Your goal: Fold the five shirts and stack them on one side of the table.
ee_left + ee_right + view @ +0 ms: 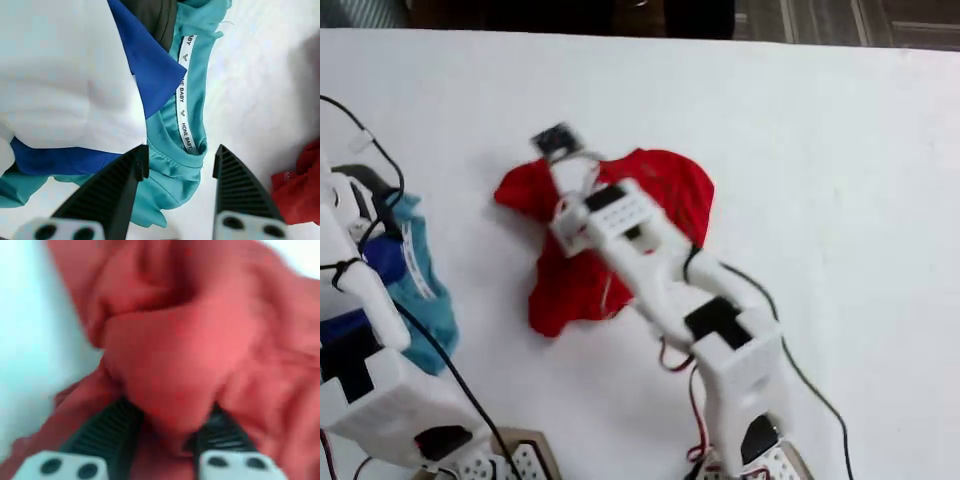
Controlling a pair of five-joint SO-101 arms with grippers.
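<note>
A crumpled red shirt (pixel 660 185) lies in the middle of the white table (pixel 840 150). My right gripper (pixel 570 215) is down on its left part, and in the right wrist view the gripper (pixel 170 412) is open around a raised fold of the red shirt (pixel 190 330). At the table's left edge sits a pile with a teal shirt (pixel 432 300) at the bottom. Blue (pixel 150 70), white (pixel 60 75) and dark (pixel 152 17) shirts lie over the teal shirt (pixel 180 170). My left gripper (pixel 181 155) hangs open just above the teal collar, holding nothing.
Both arm bases (pixel 750 450) stand at the front edge with black and red cables (pixel 670 360) trailing on the table. The right half and the far side of the table are bare white surface. A corner of the red shirt (pixel 300 185) lies near the pile.
</note>
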